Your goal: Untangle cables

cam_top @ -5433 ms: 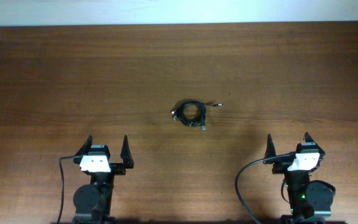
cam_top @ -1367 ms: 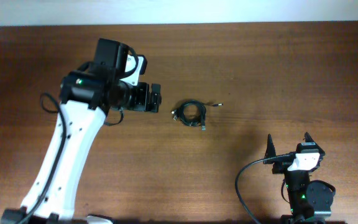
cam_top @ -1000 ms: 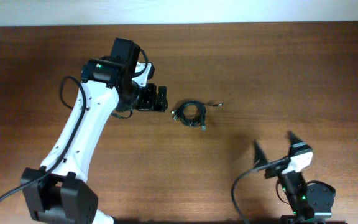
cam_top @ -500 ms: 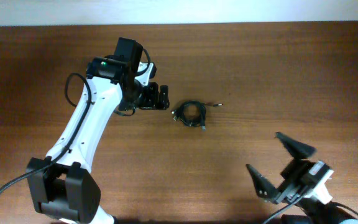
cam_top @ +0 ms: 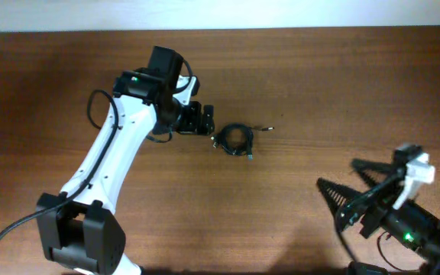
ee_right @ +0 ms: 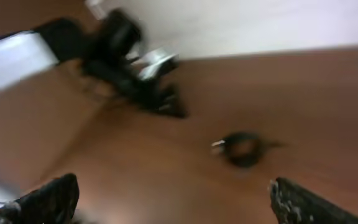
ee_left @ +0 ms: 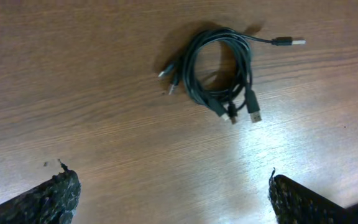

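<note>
1. Overhead: a small coiled bundle of thin black cables (cam_top: 235,140) with silver-tipped plugs lies near the middle of the dark brown wooden bench (cam_top: 319,76). The black left tool (cam_top: 208,122), on the white left arm (cam_top: 109,156), hovers just beside the bundle's left edge. Whether it touches the bundle cannot be told from here. The right tool (cam_top: 334,173) is well apart at the lower right, its black fingers spread wide and holding nothing.
2. Left wrist: the cables (ee_left: 219,74) lie flat on the bench as one loop. One silver-tipped plug points right at the top, two plugs stick out on the left, and others sit at the lower right. The left tool (ee_left: 166,174) has its fingers (ee_left: 51,199) in the bottom corners, spread wide, clear of the bundle and empty.
3. Right wrist: the view is blurred. The cables (ee_right: 244,148) show as a small dark ring right of centre, with the left arm beyond it to the left. The right tool (ee_right: 173,180) is spread wide and empty.
</note>
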Available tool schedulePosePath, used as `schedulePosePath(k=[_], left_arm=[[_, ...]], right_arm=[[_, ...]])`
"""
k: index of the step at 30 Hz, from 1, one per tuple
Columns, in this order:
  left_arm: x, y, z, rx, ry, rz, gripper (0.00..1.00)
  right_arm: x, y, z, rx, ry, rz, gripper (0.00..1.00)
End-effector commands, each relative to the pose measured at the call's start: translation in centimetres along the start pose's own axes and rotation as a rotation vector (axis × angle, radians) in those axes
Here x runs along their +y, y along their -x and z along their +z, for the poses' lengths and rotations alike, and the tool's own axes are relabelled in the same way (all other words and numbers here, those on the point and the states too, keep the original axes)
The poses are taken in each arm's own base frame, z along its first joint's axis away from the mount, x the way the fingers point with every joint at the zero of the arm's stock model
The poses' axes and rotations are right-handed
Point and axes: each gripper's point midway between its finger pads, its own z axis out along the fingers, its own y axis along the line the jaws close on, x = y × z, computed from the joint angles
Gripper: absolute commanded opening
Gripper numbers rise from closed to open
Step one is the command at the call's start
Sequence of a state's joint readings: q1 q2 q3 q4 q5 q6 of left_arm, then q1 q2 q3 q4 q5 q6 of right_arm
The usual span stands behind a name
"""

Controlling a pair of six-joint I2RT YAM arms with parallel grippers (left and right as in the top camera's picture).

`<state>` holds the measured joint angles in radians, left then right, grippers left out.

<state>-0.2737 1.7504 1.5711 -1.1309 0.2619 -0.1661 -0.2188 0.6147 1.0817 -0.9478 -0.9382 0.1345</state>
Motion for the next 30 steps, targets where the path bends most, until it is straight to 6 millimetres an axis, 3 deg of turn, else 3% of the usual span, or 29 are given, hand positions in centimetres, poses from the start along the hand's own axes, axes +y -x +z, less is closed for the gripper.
schedulePosePath(k=[1, 3, 8, 13, 16, 19, 20, 26, 30], left_arm=[[-1.6, 0.5, 0.3, -0.018, -0.024, 0.030, 0.99], [-2.0, 0.9, 0.4, -0.033, -0.029, 0.037, 0.99], [-1.9, 1.6, 1.4, -0.041, -0.029, -0.013, 0.99], [-1.7, 1.2, 3.7, 0.018, -0.022, -0.019, 0.98], [-2.1, 1.4, 5.3, 0.031, -0.025, -0.016, 0.92], [-2.6, 1.8, 6.5, 0.030, -0.032, -0.052, 0.84], [-2.8, 2.0, 7.0, 0.024, -0.035, -0.062, 0.74], [-3.7, 2.8, 9.6, 0.015, -0.043, -0.110, 0.57], [-3.5, 2.2, 12.0, 0.060, -0.029, -0.146, 0.49]], right_arm=[[2.9, 0.4, 0.1, 0.035, 0.203, 0.051, 0.98], [2.0, 0.5, 0.7, 0.051, 0.189, 0.100, 0.98], [-2.9, -1.1, 1.8, 0.115, -0.059, 0.285, 0.98], [-6.2, -2.3, 0.7, 0.225, -0.374, 0.289, 0.98], [-6.9, -2.0, 0.4, 0.306, -0.470, 0.272, 0.98], [-7.1, -2.5, 2.0, 0.369, -0.461, 0.329, 0.98], [-7.5, -2.9, 2.8, 0.396, -0.469, 0.389, 0.99], [-8.5, -5.4, 6.0, 0.563, -0.470, 0.497, 0.99], [-8.3, -7.6, 8.5, 0.697, -0.453, 0.490, 0.99]])
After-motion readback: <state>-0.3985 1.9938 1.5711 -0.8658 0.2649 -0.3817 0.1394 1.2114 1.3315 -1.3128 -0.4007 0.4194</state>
